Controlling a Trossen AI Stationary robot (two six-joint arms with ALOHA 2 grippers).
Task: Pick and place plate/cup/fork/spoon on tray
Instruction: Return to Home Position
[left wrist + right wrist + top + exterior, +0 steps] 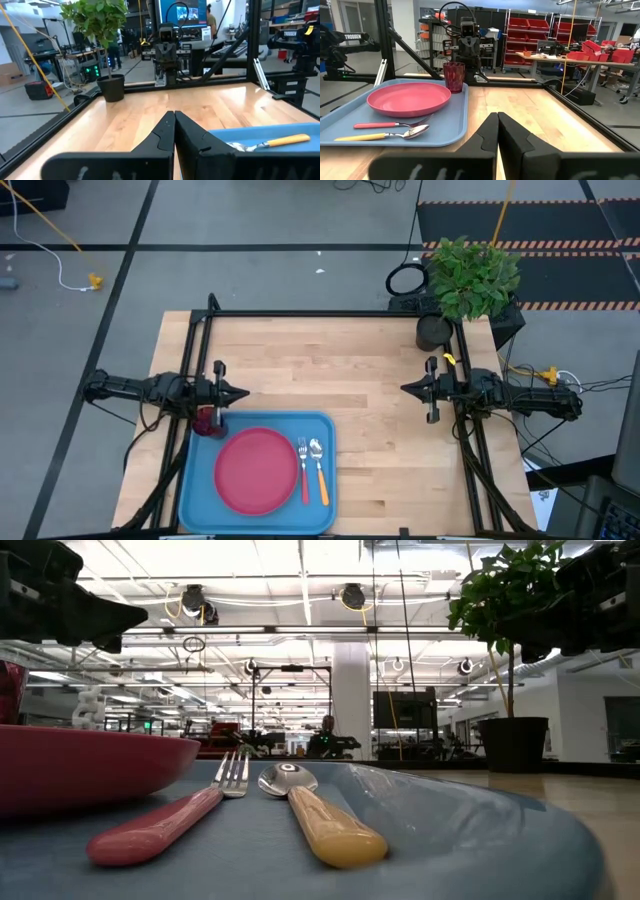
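Observation:
The light blue tray (200, 490) lies at the table's near left. On it rest the pink-red plate (256, 470), the fork (303, 470) with a red-pink handle and the spoon (320, 470) with an orange handle, side by side right of the plate. The dark red cup (207, 421) stands upright at the tray's far left corner, also in the right wrist view (453, 76). My left gripper (243, 393) is shut and empty, above the table just beyond the tray's far edge. My right gripper (405, 389) is shut and empty, at the table's right.
A black pot (433, 332) with a green plant (472, 275) stands at the table's far right corner. Bare wood lies between the two grippers and right of the tray. A black frame (330, 314) runs along the table's far edge.

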